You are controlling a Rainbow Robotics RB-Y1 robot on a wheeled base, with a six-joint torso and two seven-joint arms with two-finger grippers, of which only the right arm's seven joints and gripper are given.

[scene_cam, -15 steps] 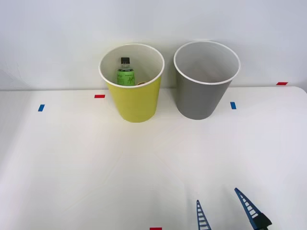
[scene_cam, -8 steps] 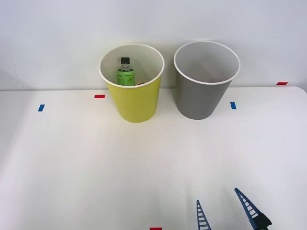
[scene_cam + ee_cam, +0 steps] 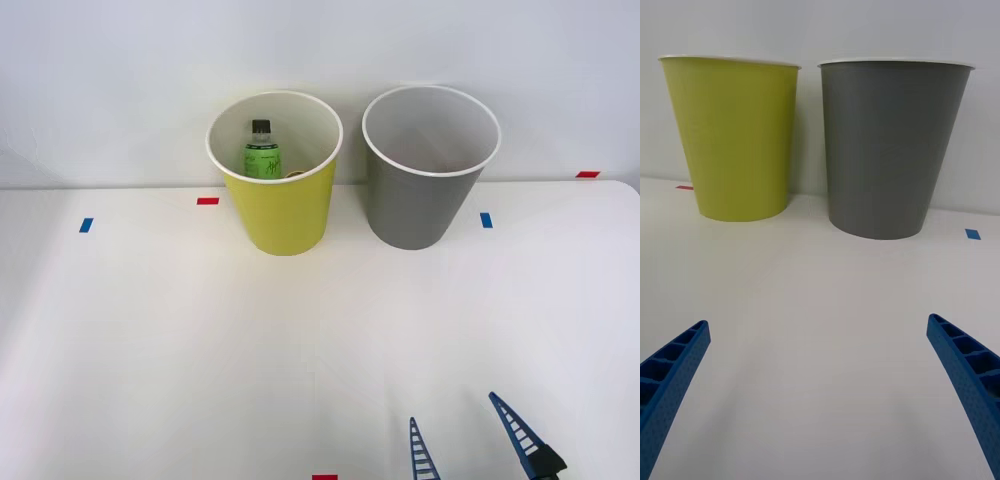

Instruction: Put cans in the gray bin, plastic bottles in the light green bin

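The light green bin (image 3: 280,210) (image 3: 736,142) stands at the back of the table, left of the gray bin (image 3: 425,195) (image 3: 887,150). A plastic bottle (image 3: 262,152) with a black cap and green label stands upright inside the light green bin. The cans are out of view; the gray bin's visible inside shows nothing. My right gripper (image 3: 465,440) (image 3: 820,390) hovers low over the table's front edge, well short of both bins, open, with nothing between its blue ribbed fingers (image 3: 670,375).
Small tape marks lie on the white table (image 3: 200,340): blue (image 3: 86,225) and red (image 3: 207,201) at the left, blue (image 3: 486,220) and red (image 3: 587,174) at the right, red (image 3: 324,477) at the front edge. A pale wall rises behind the bins.
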